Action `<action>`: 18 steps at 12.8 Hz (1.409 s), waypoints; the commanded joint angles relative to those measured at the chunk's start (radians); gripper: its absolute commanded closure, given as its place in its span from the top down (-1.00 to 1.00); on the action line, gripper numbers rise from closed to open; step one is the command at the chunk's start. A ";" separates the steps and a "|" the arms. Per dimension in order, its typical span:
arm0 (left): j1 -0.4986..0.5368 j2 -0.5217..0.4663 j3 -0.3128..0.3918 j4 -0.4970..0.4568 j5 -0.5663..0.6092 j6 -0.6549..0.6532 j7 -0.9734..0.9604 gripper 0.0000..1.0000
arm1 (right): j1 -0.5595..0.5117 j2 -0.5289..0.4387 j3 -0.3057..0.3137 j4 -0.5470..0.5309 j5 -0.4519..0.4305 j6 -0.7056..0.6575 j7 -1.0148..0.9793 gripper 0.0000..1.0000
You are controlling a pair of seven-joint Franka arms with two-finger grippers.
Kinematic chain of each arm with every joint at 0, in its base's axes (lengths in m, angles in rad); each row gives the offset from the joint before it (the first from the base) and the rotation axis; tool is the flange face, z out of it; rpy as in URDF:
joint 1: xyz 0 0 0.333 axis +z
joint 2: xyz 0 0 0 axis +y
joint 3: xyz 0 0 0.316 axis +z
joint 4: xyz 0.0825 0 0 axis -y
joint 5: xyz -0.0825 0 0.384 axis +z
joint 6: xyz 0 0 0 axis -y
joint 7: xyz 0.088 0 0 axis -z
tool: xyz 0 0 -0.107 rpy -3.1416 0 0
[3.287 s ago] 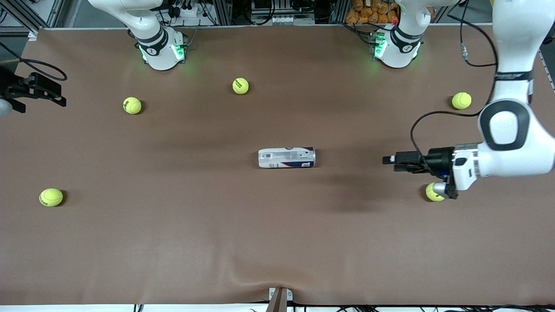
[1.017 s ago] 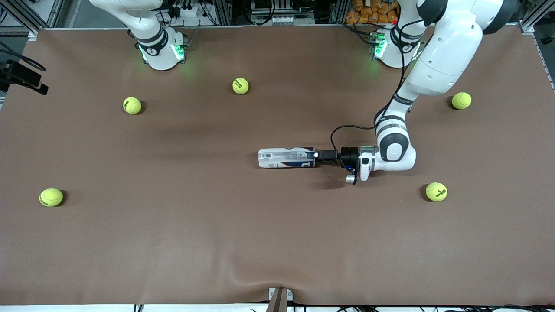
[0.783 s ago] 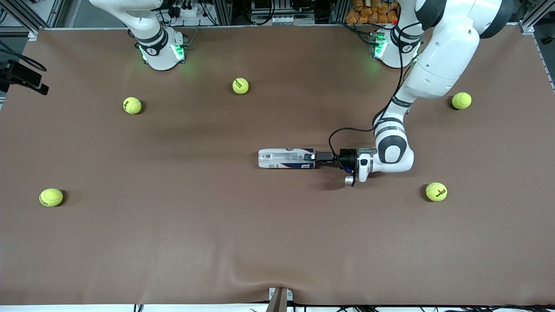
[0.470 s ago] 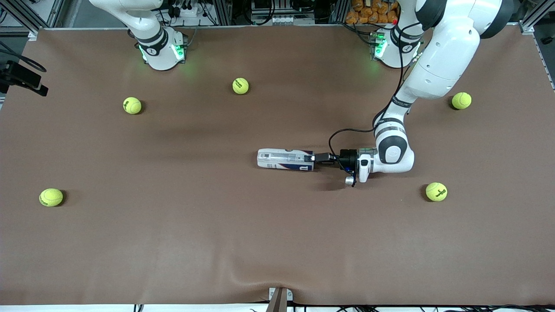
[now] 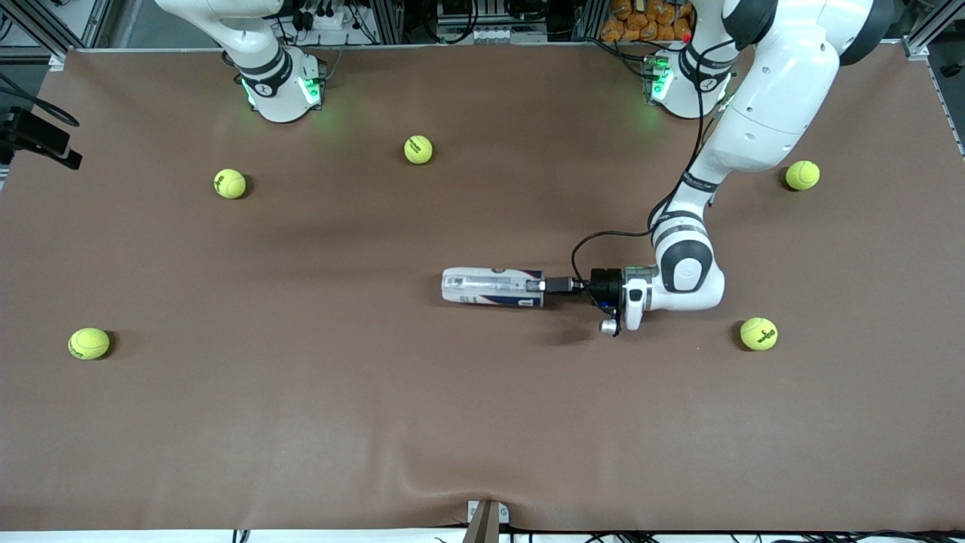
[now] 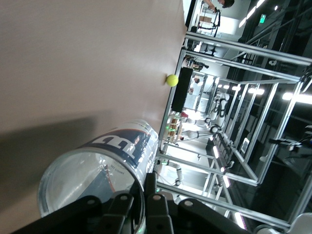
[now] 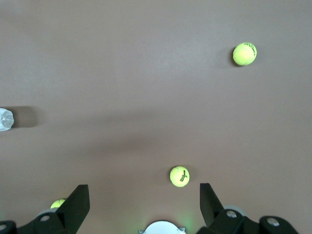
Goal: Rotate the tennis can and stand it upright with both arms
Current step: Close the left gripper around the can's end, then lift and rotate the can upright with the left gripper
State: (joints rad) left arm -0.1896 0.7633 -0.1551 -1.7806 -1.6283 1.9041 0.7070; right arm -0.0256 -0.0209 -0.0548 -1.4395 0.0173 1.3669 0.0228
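The tennis can [image 5: 491, 286] is held on its side a little above the middle of the table, its white, navy and red label showing. My left gripper [image 5: 544, 285] is shut on the rim of the can's end toward the left arm. In the left wrist view the gripper [image 6: 140, 204] has one finger inside the clear can [image 6: 105, 165] and one outside it. My right gripper [image 7: 142, 195] is open and empty, high over the right arm's end of the table. The can's other end [image 7: 5, 119] shows at that view's edge.
Several yellow-green tennis balls lie scattered on the brown table [image 5: 301, 422]: one [image 5: 758, 333] near the left arm's wrist, one [image 5: 802, 175] by its elbow, one [image 5: 418, 149] and one [image 5: 230, 183] near the right arm's base, one [image 5: 89, 343] nearer the front camera.
My left gripper reached the can's end and shut on its rim. The can has since shifted a little toward the front camera and the right arm's end, and rolled slightly.
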 commanded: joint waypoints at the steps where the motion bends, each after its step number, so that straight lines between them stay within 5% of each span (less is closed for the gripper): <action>1: -0.037 -0.025 0.009 0.073 -0.008 0.064 -0.151 -1.00 | -0.001 -0.005 0.003 -0.004 -0.008 0.026 -0.015 1.00; 8: -0.042 -0.091 0.022 0.204 0.278 0.116 -0.492 -1.00 | 0.003 -0.001 0.003 -0.004 -0.008 0.024 -0.017 1.00; 11: -0.034 -0.168 0.065 0.242 0.593 0.115 -0.651 -1.00 | 0.003 -0.001 0.004 -0.004 -0.005 0.024 -0.017 1.00; 18: -0.138 -0.317 0.031 0.305 1.256 0.035 -1.338 -1.00 | 0.003 -0.001 0.004 -0.004 -0.005 0.023 -0.018 1.00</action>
State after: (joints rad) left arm -0.2749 0.4874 -0.1306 -1.4698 -0.5031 1.9638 -0.4875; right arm -0.0249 -0.0173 -0.0514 -1.4402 0.0174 1.3869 0.0128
